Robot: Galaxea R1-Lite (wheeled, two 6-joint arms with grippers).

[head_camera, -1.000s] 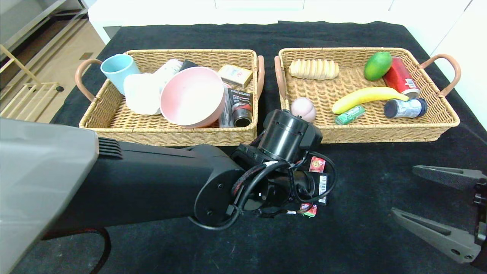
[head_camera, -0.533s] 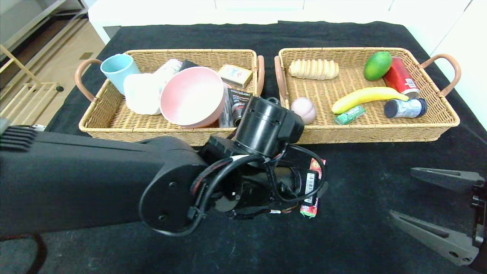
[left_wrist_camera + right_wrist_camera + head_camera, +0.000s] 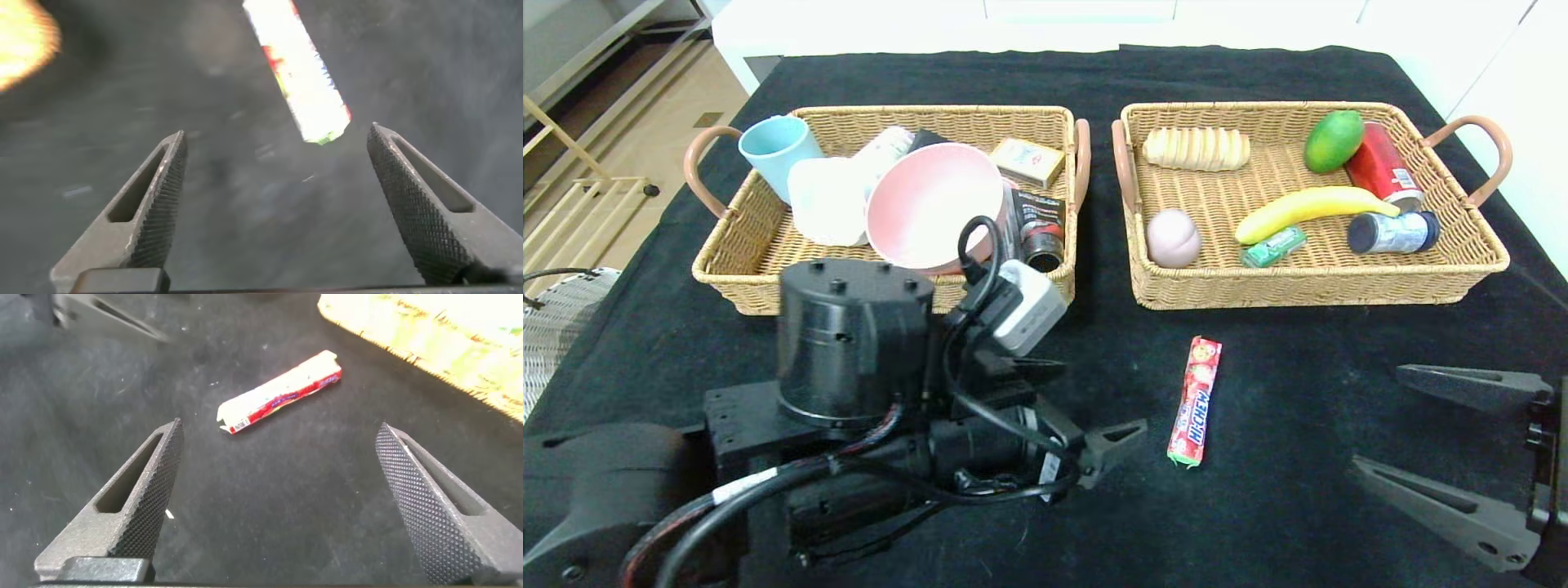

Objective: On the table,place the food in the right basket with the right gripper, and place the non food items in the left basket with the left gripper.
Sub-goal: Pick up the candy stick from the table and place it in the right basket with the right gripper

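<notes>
We found the candy pack (image 3: pixel 1195 401) lying flat on the black cloth of the table (image 3: pixel 1290 498), in front of the right basket's left end and well apart from both baskets. It pointed roughly away from the robot, its near end green-tipped. The peach (image 3: pixel 1173 237) and the bread (image 3: pixel 1196 149) already sat in the right basket (image 3: pixel 1319 286); the pink bowl (image 3: pixel 934 204) sat in the left basket (image 3: pixel 882 294).

The left gripper (image 3: pixel 278 204) hung low just to the pack's left, its fingers spread wide and holding nothing; in its wrist view the pack (image 3: pixel 298 73) lay beyond the fingertips, not between them. The right gripper (image 3: pixel 278 498) waited to the pack's right, near the table's front edge, its fingers also fully spread and empty, with the pack (image 3: pixel 279 392) ahead of it.

We judged the pack to be light, slim and fairly stiff along its length, wrapped in glossy foil that could slide under the pads. Being food, it fell to the right gripper. We thought the best hold was across the narrow width near the middle, fingers coming down on either long side, close to the cloth. A grip at one end might let it swing or slip. A gentle squeeze seemed enough, since the soft candy could dent.
</notes>
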